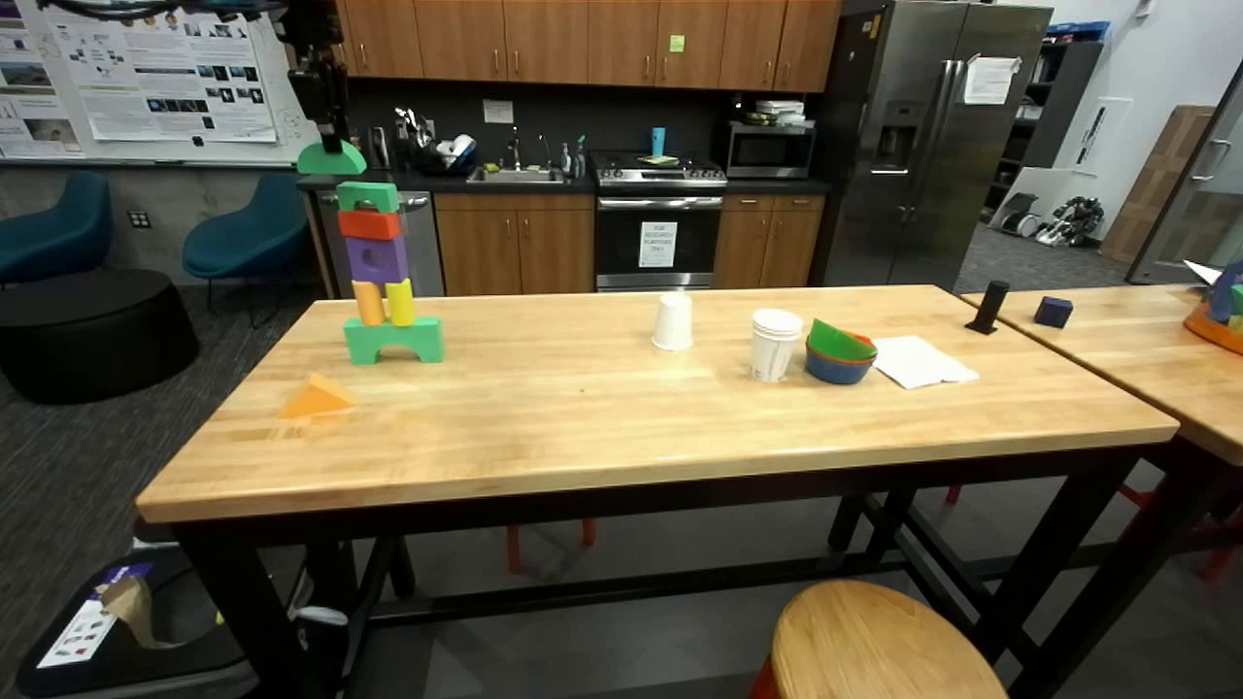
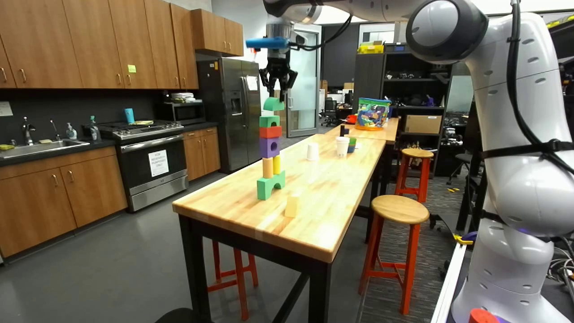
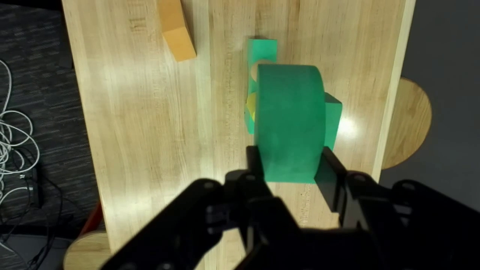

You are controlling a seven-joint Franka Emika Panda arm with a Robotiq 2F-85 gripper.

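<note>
Resting orange wedge (image 1: 318, 398): I find it furthest left on the wooden table (image 1: 544, 417) in an exterior view, at eight o'clock from the green bridge (image 1: 393, 336).

Gripper (image 2: 276, 93): I have it narrowed onto a piece, one finger against each side of the green half-round (image 1: 331, 162).

Half-round: it hangs flat face down, dome up, at about eleven o'clock from the top of the stack in an exterior view; I see a thin gap beneath it in both exterior views. In my wrist view it hides most of the stack.

Stack: reading from twelve o'clock down to six, I count small green arch (image 1: 368, 193), red block (image 1: 370, 225), purple block (image 1: 390, 259) with a round hole, orange pillar (image 1: 368, 303) and yellow pillar (image 1: 400, 303) side by side, then the bridge on the table.

White cup (image 1: 672, 323): upside down, well apart at three o'clock from the bridge.

Nested cups (image 1: 774, 348): rims up, just past three o'clock from the white cup.

Bowls (image 1: 839, 365): nested just beside those cups at three o'clock, the green one tilted.

White sheet (image 1: 923, 362): flat at three o'clock from the bowls.

Black stand (image 1: 989, 308): two o'clock from the sheet.

Dark blue block (image 1: 1054, 312): three o'clock from the stand, on the adjoining table (image 1: 1146, 340).
</note>
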